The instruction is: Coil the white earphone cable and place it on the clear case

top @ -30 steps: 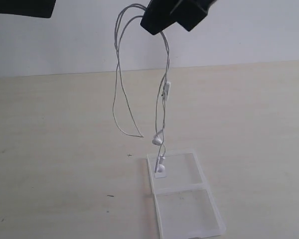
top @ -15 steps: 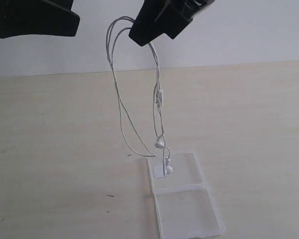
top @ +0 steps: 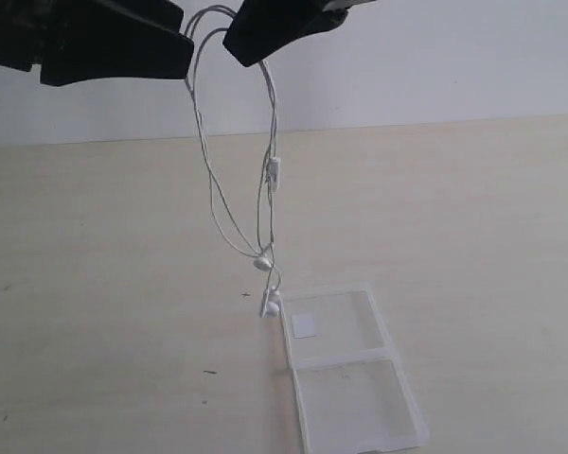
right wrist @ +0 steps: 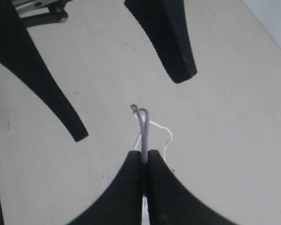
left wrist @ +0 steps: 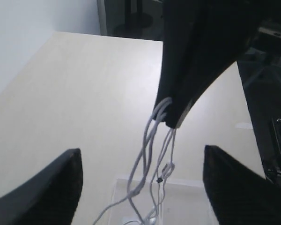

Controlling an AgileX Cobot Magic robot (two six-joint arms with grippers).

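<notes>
right gripper [right wrist: 144,157]: clamped on white earphone cable [top: 275,170]
left gripper [left wrist: 141,157]: fingers [left wrist: 51,187] apart
earbuds [top: 271,305]: dangling beside clear case [top: 350,392]
sticker [top: 304,325]: white, writing indiscernible

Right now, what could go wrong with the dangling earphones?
The shut right gripper pinches only thin cable loops, so they may slip out. The earbuds hang beside the edge of the clear case, not over it, so lowering could miss it. The open left gripper is close and might snag the loops.
</notes>
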